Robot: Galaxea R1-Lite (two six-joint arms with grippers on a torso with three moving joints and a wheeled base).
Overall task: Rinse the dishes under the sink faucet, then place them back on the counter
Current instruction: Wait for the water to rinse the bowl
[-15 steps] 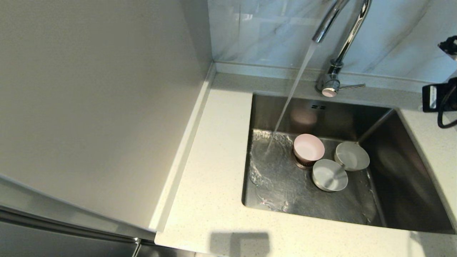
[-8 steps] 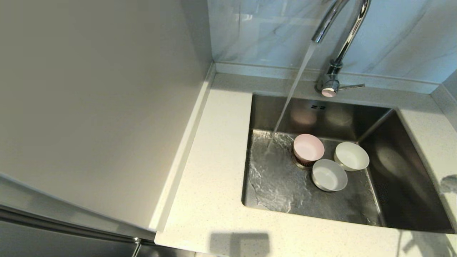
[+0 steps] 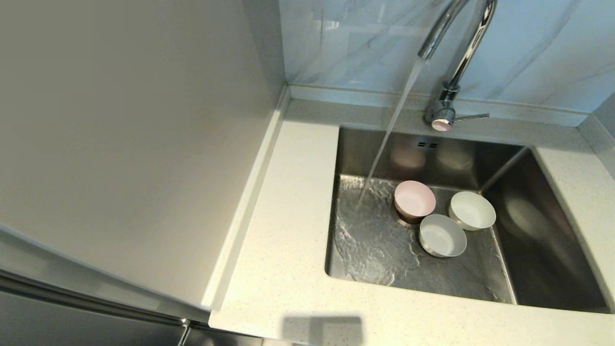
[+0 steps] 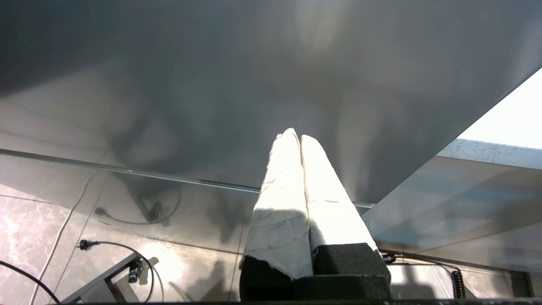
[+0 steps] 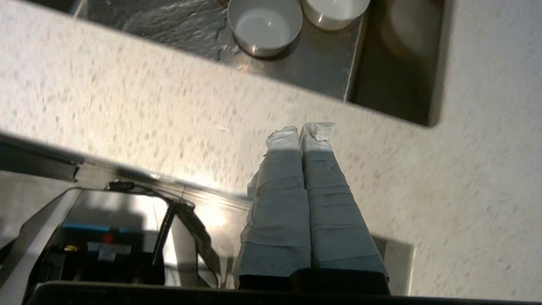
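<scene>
Three small bowls stand in the steel sink (image 3: 543,240): a pale pink bowl (image 3: 414,201) over the drain, a white bowl (image 3: 472,210) to its right and a light grey-white bowl (image 3: 442,234) in front. Water streams from the chrome faucet (image 3: 451,72) onto the sink floor left of the pink bowl, touching none of them. Neither arm shows in the head view. My right gripper (image 5: 300,129) is shut and empty, low over the counter's front strip (image 5: 169,114), with the grey-white bowl (image 5: 264,25) and the white bowl (image 5: 336,10) beyond. My left gripper (image 4: 295,136) is shut and empty, beside a beige-grey panel.
The speckled counter (image 3: 288,250) wraps around the sink, with a raised back edge behind. A tall smooth side panel (image 3: 129,144) stands on the left. The faucet's thin lever (image 3: 471,117) points right. A black device (image 5: 106,241) and cables lie below the counter's edge.
The right arm, seen at the far right edge one second ago, has left the head view. Water keeps running and spreading over the sink floor. The bowls have not moved.
</scene>
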